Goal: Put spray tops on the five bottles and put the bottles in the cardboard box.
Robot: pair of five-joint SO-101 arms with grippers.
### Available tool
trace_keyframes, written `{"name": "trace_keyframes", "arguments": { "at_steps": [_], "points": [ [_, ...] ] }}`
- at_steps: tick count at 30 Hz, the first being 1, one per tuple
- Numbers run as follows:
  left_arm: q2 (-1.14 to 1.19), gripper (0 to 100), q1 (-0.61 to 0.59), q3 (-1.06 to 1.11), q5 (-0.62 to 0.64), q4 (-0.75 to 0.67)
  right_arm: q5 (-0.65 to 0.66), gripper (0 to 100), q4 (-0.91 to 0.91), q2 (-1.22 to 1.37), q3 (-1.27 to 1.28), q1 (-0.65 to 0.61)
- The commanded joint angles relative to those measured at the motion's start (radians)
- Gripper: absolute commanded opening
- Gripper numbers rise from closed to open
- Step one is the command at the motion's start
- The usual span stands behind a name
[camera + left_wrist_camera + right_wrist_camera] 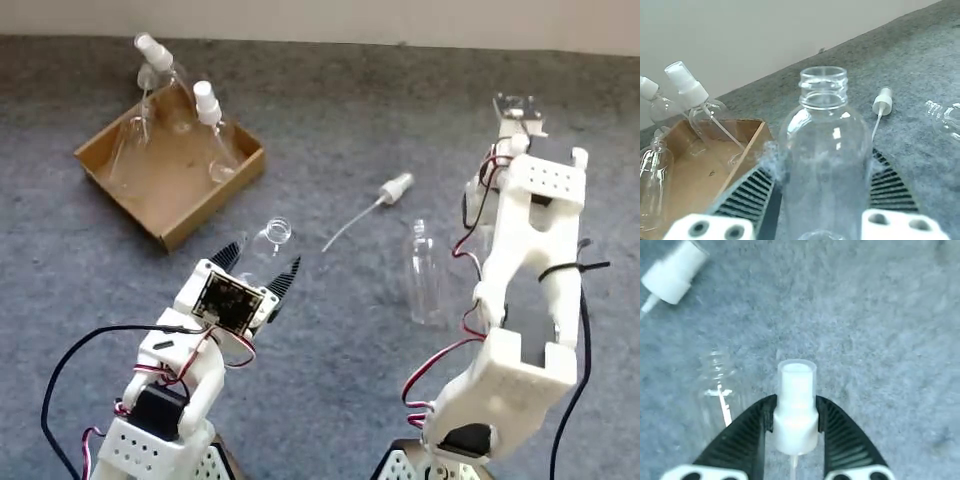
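Left claw [265,256] is clamped on an uncapped bottle [824,150], near the cardboard box [215,202]. Right claw [795,402] is pinching a spray top [797,385], with a loose spray top [396,187] and a bare bottle [424,275] lying on the counter [350,110].

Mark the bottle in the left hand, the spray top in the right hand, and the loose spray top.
open bottle [824,150], left wrist view, its clear body
held spray top [796,412], right wrist view, its white collar
loose spray top [397,187], high view, its white head
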Motion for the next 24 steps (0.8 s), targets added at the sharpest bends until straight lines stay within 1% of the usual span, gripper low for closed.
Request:
{"name": "trace_keyframes", "arguments": {
  "at_steps": [1, 4, 6, 9, 12, 17, 20, 23, 24],
  "points": [
    [-0.015, 10, 0.058, 0.021, 0.011, -0.026, 0.002, 1.2, 0.056, -0.102, -0.093, 0.001],
    [-0.015, 10, 0.140, 0.021, 0.011, -0.025, -0.008, 1.2, 0.088, -0.145, -0.124, -0.001],
    [-0.015, 10, 0.168, 0.021, 0.011, -0.025, -0.077, 1.2, 0.091, -0.182, -0.143, -0.001],
    [-0.015, 10, 0.173, 0.021, 0.011, -0.025, -0.195, 1.2, 0.091, -0.254, -0.154, -0.001],
    [-0.015, 10, 0.173, 0.021, 0.011, -0.025, -0.249, 1.2, 0.091, -0.348, -0.153, -0.041],
    [-0.015, 10, 0.171, 0.015, 0.012, -0.029, -0.252, 1.3, 0.094, -0.553, -0.142, -0.193],
    [-0.015, 10, 0.171, 0.013, 0.012, -0.032, -0.252, 1.4, 0.134, -0.670, -0.142, -0.280],
    [-0.015, 10, 0.171, 0.018, 0.015, -0.074, -0.252, 1.4, 0.162, -0.765, -0.142, -0.374],
    [-0.015, 10, 0.176, 0.021, 0.043, -0.084, -0.252, 1.4, 0.171, -0.789, -0.142, -0.395]
  ]
}}
